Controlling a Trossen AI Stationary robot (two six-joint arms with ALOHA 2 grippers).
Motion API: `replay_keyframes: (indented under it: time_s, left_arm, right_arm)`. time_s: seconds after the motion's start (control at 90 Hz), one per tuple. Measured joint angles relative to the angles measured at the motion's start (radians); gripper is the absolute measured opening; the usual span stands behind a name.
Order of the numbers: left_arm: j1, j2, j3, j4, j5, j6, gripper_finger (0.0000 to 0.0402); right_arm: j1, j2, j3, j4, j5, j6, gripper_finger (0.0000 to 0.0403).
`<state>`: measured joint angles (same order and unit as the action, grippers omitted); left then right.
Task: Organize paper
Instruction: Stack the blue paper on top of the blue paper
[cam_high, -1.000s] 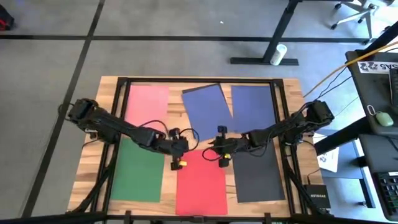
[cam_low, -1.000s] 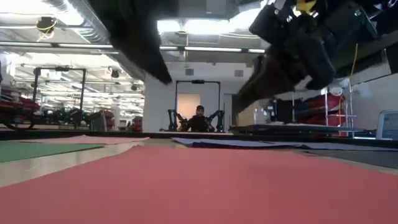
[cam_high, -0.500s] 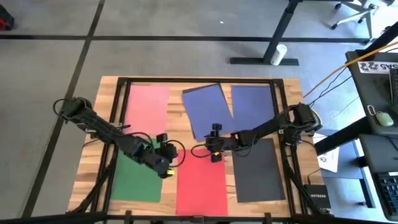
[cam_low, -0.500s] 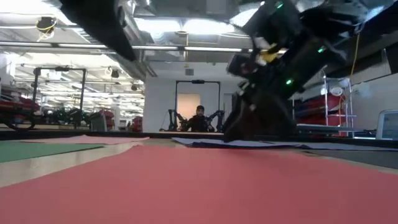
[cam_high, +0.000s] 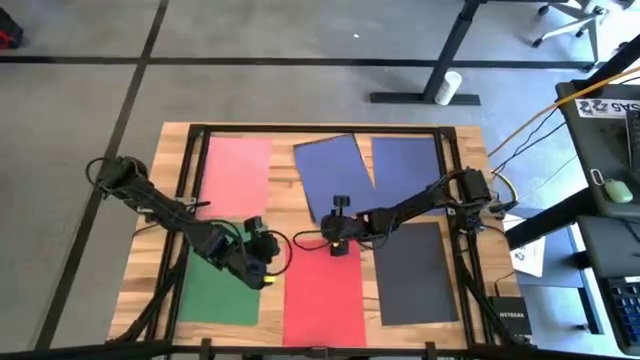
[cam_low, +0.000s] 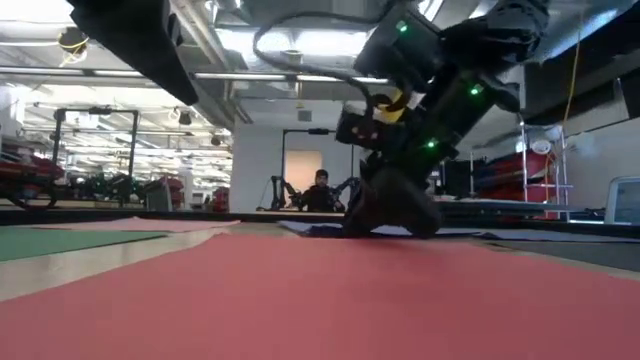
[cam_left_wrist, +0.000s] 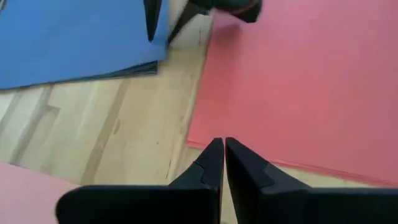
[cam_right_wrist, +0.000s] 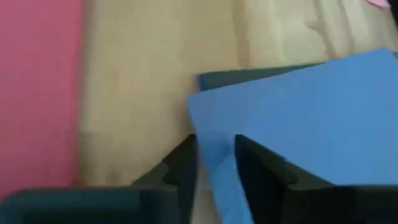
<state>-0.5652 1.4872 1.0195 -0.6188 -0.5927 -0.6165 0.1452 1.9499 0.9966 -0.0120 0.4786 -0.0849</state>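
Six paper sheets lie flat on the wooden table: pink, a tilted navy sheet, a second navy sheet, green, red and dark grey. My right gripper is down at the tilted navy sheet's near corner, open, one finger off the sheet and the other over it. A darker sheet edge shows under that corner. My left gripper is shut and empty, raised over the bare wood between the green and red sheets. My right gripper comes down slanting from the table's right onto the tilted navy sheet's near corner, which shows in the gap between the two fingers. Whether the fingers touch the paper, I cannot tell. The sheet lies on the table.
A black frame runs around the tabletop. A desk with a mouse and printed sheets stands off the table's right side. Bare wood shows between the sheets at the table's middle. A person sits far back in the room.
My right gripper has gone toward the table's left and far side and come down to the tilted navy sheet's near corner. My left gripper has drawn back from the table's middle toward the near left, over the green sheet's right edge. The tilted navy sheet has slid a little toward the far side; the other sheets have stayed put.
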Motion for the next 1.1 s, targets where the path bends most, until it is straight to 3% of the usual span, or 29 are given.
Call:
replay_keyframes:
  time_s: [0.067,0.244,0.522,0.833,1.1]
  left_arm:
    - [-0.005,0.000,0.000,0.000,0.000,-0.003,0.0000]
    - [-0.022,0.000,0.000,0.000,-0.003,-0.011,0.0000]
    - [-0.033,0.000,0.000,0.000,-0.008,-0.026,0.0000]
    - [-0.055,0.000,0.000,-0.003,-0.008,-0.036,0.0000]
    - [-0.091,0.000,0.000,-0.025,-0.023,-0.084,0.0000]
  right_arm:
    - [-0.011,0.000,0.005,-0.005,0.005,-0.001,0.0010]
    - [-0.009,-0.002,0.022,-0.033,0.008,-0.018,0.0002]
    - [0.019,-0.003,0.196,-0.347,0.033,0.000,0.0000]
    - [0.030,-0.005,0.310,-0.455,-0.142,0.005,0.0000]
    - [0.031,-0.014,0.352,-0.561,-0.148,0.023,0.0000]
